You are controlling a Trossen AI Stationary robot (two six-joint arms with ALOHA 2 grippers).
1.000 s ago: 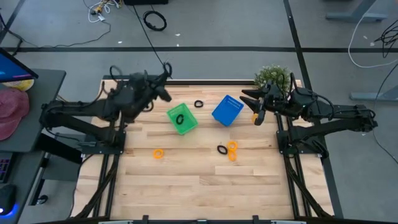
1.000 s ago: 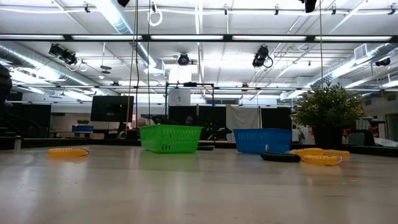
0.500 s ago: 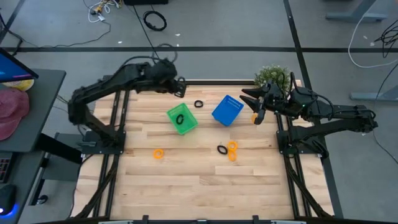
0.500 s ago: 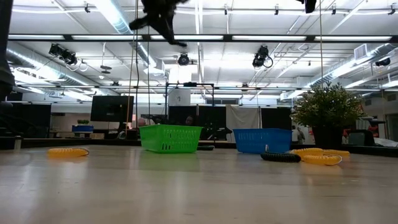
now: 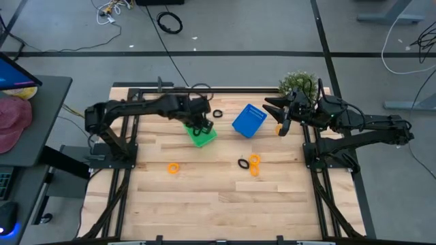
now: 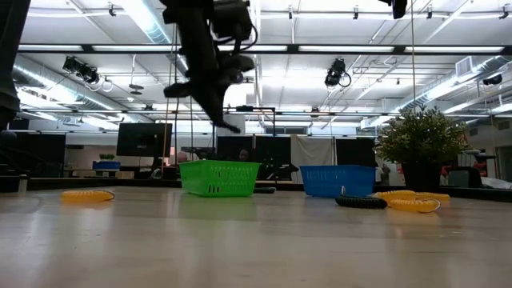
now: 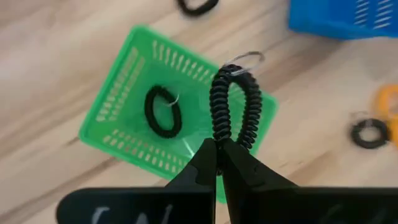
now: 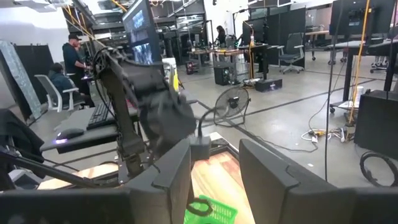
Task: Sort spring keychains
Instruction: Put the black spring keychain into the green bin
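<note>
Far left on the table (image 5: pixel 204 190), an orange spring keychain (image 5: pixel 174 167) lying alone. Above the green basket (image 5: pixel 199 131), the left gripper (image 7: pixel 219 155) — fingers pressed together on a black spring keychain (image 7: pixel 233 102), coil hanging over a second black keychain (image 7: pixel 163 111) inside the basket. Just beyond, another black loop (image 5: pixel 217 113), then the blue basket (image 5: pixel 248 120). Nearer the front, a black and two orange ones (image 5: pixel 249 163) touching. Far right, beside the plant (image 5: pixel 300 84), the right gripper (image 8: pixel 214 165) — raised, fingers spread.
</note>
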